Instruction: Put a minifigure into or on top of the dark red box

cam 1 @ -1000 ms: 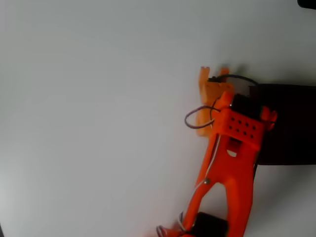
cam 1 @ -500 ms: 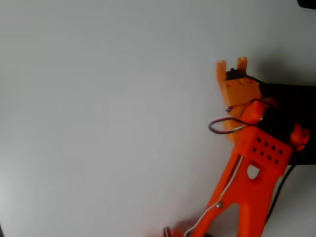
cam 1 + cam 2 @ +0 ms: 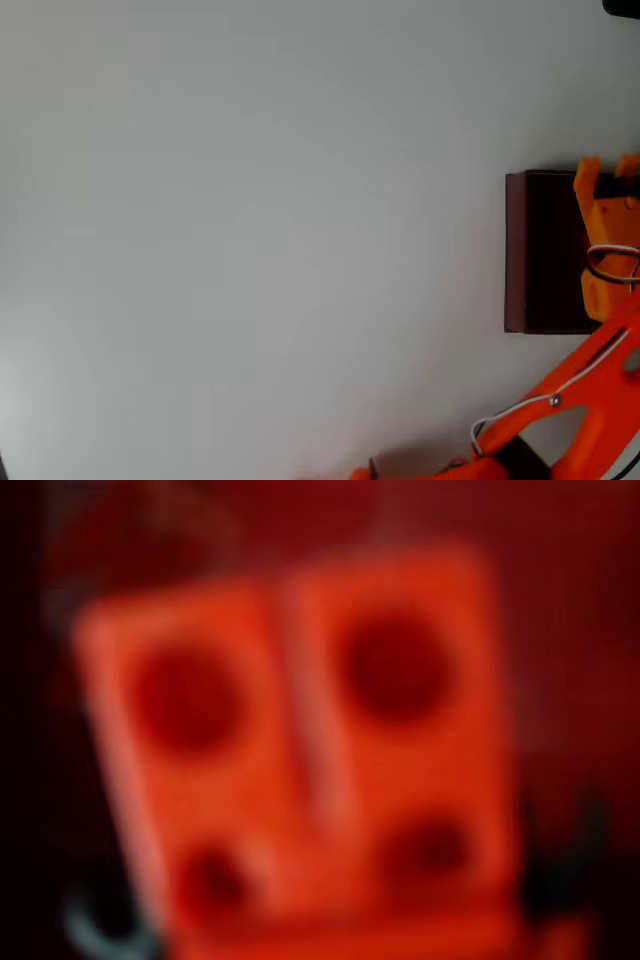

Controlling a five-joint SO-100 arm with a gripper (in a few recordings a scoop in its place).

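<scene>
Pale table (image 3: 250, 230), dark red box (image 3: 540, 250) cropped rightward

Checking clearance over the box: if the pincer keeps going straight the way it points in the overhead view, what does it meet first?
The pincer points toward the picture's top, tips about at the dark red box's far wall. Beyond lies bare white table, so the way looks free; its height above the box is unclear.

Overhead downward; wrist close, blurred.

The pale grey table (image 3: 250, 240) spreads plain and bare across the overhead view, from left to right. A small dark object (image 3: 622, 7), too cropped to identify, sits at the far right corner.
</scene>
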